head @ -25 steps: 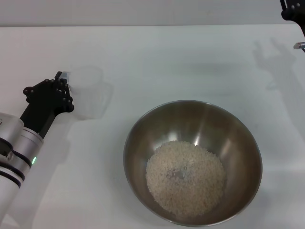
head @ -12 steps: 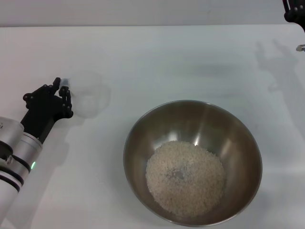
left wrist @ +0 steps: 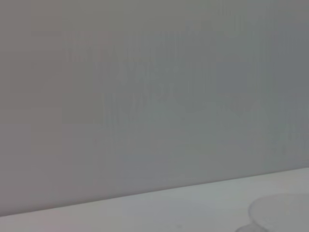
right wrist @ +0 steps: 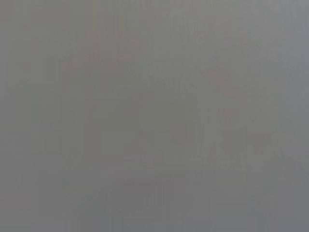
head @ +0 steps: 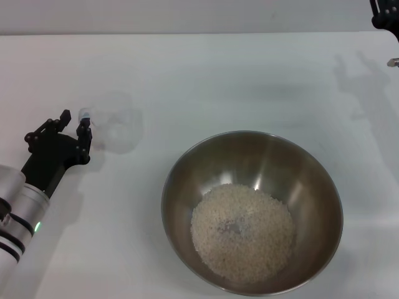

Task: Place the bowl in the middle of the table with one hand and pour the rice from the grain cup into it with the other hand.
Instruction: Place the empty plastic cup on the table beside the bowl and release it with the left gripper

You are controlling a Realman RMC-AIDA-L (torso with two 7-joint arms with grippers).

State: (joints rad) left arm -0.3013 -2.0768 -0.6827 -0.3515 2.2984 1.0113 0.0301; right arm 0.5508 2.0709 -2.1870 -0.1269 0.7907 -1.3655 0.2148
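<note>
The left pincer [head: 70,124] stands with its fingers spread, the grain cup [head: 116,128] just beside its fingertips. Bare counter [head: 206,75] lies beyond the cup. The bowl [head: 252,210] stands to the cup's right, nearer the robot.

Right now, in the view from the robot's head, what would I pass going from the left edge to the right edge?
Left gripper, open → grain cup, standing on the table → bowl holding the rice → right gripper, barely showing at the top corner.
</note>
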